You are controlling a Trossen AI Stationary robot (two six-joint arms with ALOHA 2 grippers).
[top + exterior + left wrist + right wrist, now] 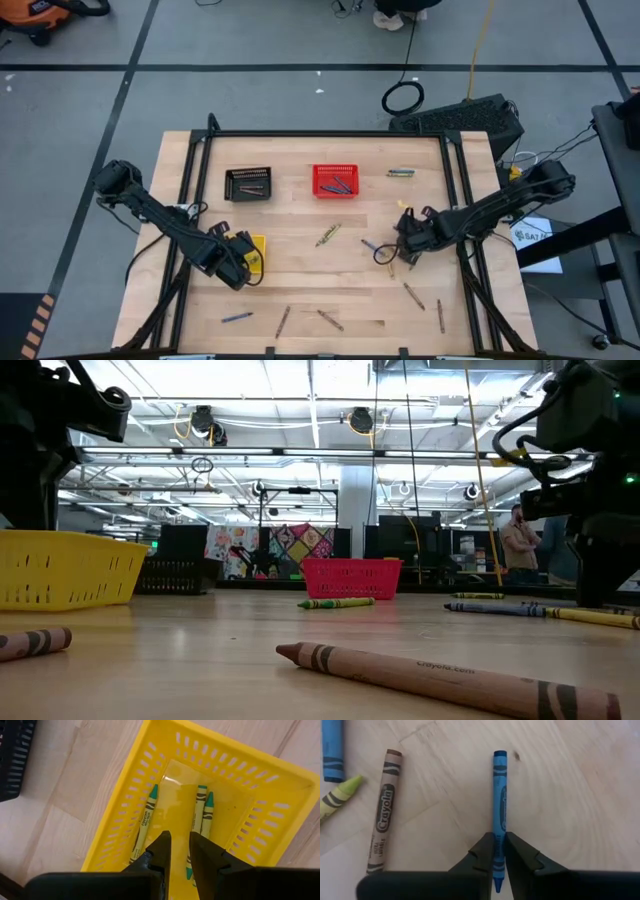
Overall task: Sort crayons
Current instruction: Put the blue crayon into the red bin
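My left gripper (pixel 243 264) hangs open and empty over the yellow basket (pixel 125 810), fingertips apart (pixel 180 845). Three yellow-green crayons (pixel 145 820) lie on the basket's floor. My right gripper (pixel 402 240) is shut on a blue crayon (pixel 499 790), which is hidden under the gripper in the high view (pixel 372 244). A brown crayon (pixel 382 810), a yellow-green one (pixel 340 797) and another blue one (pixel 332 750) lie flat on the wood beside it. My right gripper pinches the blue crayon between its two fingers near its pointed end (pixel 498 847). The tip sticks out behind the fingers and the long rest reaches forward toward the table's left. The fingers come from above, slanting. I cannot tell whether the crayon is clear of the table.
A black basket (pixel 248 184) and a red basket (pixel 335 180) holding crayons stand at the far side. Loose crayons lie at the far right (pixel 401 172), in the middle (pixel 327 235) and along the near edge (pixel 283 320) (pixel 413 295). A brown crayon (pixel 440 678) lies close to the low camera.
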